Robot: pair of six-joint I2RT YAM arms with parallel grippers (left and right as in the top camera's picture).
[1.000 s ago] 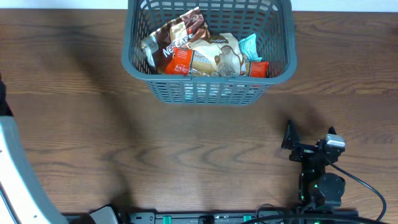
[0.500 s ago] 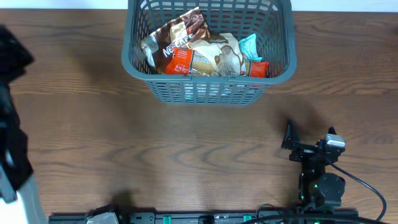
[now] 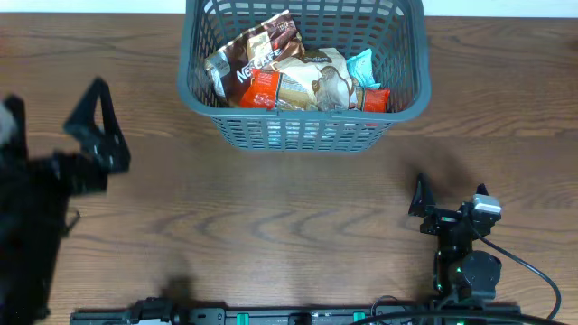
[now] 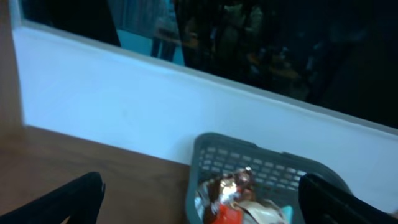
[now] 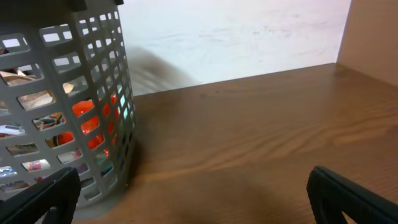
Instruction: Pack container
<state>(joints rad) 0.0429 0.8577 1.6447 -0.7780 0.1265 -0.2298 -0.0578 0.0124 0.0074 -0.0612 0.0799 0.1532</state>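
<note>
— How far along are we?

— Nearly done, I'd judge. The basket (image 3: 302, 131) sits at the far edge of the table (image 3: 271, 226) with the packets (image 3: 289, 72) heaped inside, and I see none loose on the wood. The left gripper (image 3: 95, 126) and right gripper (image 3: 449, 200) are both spread wide, holding nothing.

— Do the wrist views add anything?

— My right wrist view shows orange packets through the lattice side. Only overhead shows both arms standing clear of the basket.
</note>
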